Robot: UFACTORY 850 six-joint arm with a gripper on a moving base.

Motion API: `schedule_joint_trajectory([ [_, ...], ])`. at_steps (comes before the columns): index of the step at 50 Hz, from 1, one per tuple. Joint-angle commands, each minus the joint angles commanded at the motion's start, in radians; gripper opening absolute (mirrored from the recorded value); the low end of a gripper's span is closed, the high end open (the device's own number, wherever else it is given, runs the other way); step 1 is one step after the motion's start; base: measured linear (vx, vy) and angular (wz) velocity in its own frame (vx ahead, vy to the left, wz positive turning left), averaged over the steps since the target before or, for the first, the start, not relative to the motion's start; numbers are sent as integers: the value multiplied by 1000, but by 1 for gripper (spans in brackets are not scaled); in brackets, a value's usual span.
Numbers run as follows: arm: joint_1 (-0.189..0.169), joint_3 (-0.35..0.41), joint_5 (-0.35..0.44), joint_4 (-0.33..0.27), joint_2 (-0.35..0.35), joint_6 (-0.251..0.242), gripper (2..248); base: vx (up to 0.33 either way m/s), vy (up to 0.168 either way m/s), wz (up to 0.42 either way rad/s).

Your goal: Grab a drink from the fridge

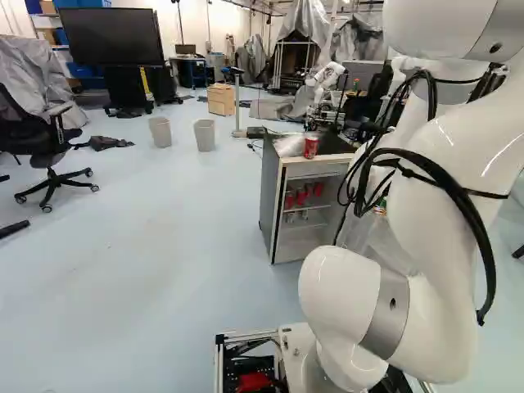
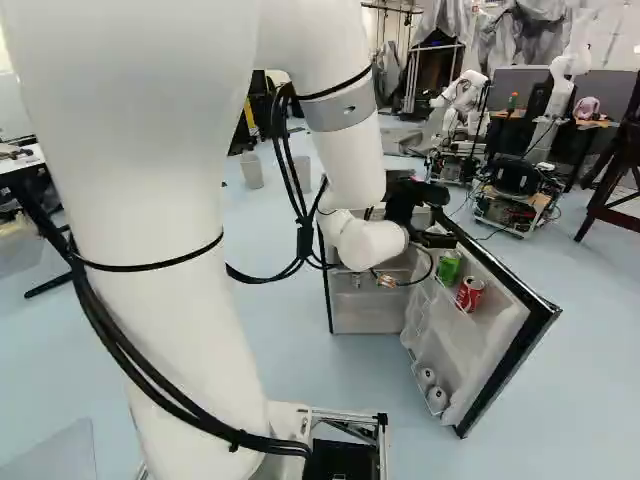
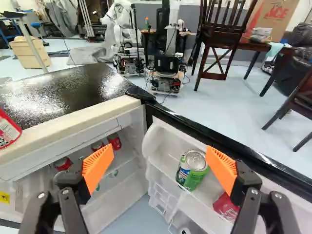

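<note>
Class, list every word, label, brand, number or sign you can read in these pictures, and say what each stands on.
"ACE": on the cardboard box beyond the fridge.
Too small or blurred to read: the print on the green can and red door can.
Also unreadable: the red can on top, the red cans inside, and the yellow label.
</note>
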Motion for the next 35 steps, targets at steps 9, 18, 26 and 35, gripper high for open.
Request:
schedule_joint_trajectory([
  [9,-22,-26,-54,0,-1,0,247,0,0,0],
  [18,-44,-52,-107,0,-3,0,247,0,0,0],
  [26,-63,-76,-153,0,-5,0,247,0,0,0],
  [35,-83,-104,-203,0,-9,0,247,0,0,0],
])
